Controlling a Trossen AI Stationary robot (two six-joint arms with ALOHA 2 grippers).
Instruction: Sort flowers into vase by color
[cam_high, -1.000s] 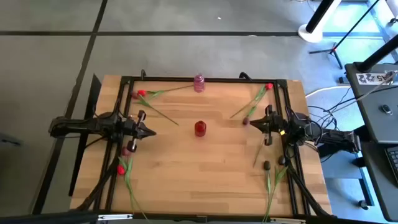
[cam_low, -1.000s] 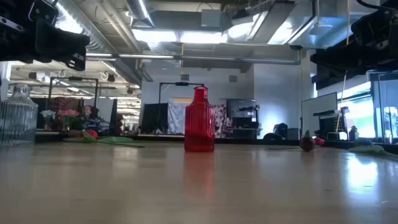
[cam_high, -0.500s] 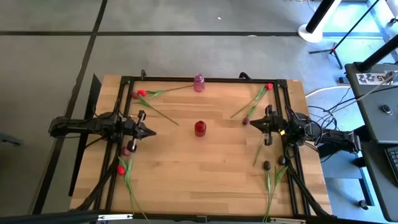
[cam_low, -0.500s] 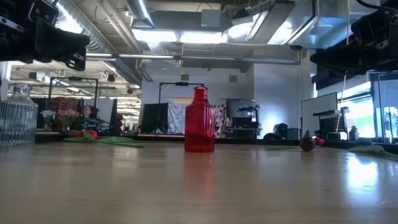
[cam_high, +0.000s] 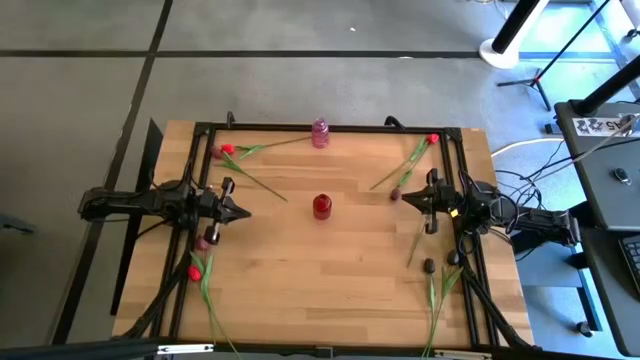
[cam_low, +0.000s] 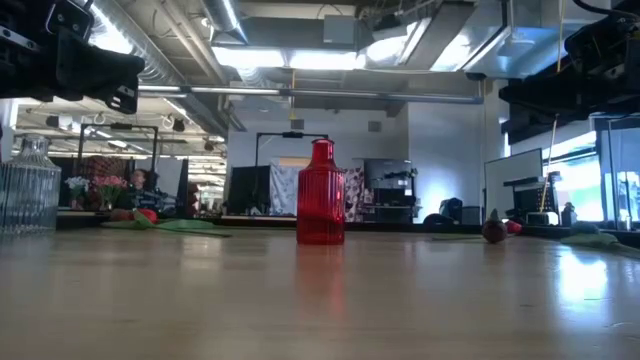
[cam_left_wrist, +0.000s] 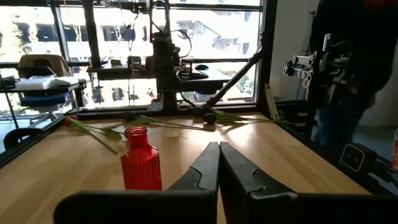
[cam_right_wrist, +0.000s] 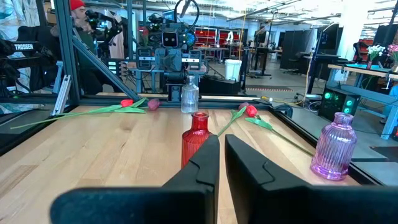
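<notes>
Item: pale wooden worktop (cam_high: 330, 260), plank-grained, bounded by a dark metal frame. We took the red vase (cam_high: 321, 206) as our landmark: ribbed translucent red glass, bottle-shaped with a narrow neck, upright near the worktop's middle.

Vases: beyond the red vase, at the far edge, we noted a pink-purple vase (cam_high: 320, 132), also ribbed glass and upright. In the low view we recorded a clear ribbed glass vase (cam_low: 27, 190); its place on the worktop we could not fix.

Flowers, all lying flat, none in any vase:
- one red tulip and one maroon tulip with thin green stems, left of and beyond the red vase;
- one red tulip (cam_high: 432, 139) and one maroon tulip (cam_high: 396, 194) to its right, stems crossing;
- two blackish tulips (cam_high: 428, 266) to its right and nearer the front edge;
- one red tulip (cam_high: 194, 272) and one maroon tulip (cam_high: 203, 242) to its left and nearer the front edge.

Arms: dark, jointed, each stretched level and pointing inward at the red vase. The left end effector (cam_high: 240, 211) hung left of the vase, well apart from it, its two dark fingers pressed together and empty. The right end effector (cam_high: 405, 199) hung to the vase's right, near the maroon tulip head, fingers all but together with a thin slit between them, holding nothing.
</notes>
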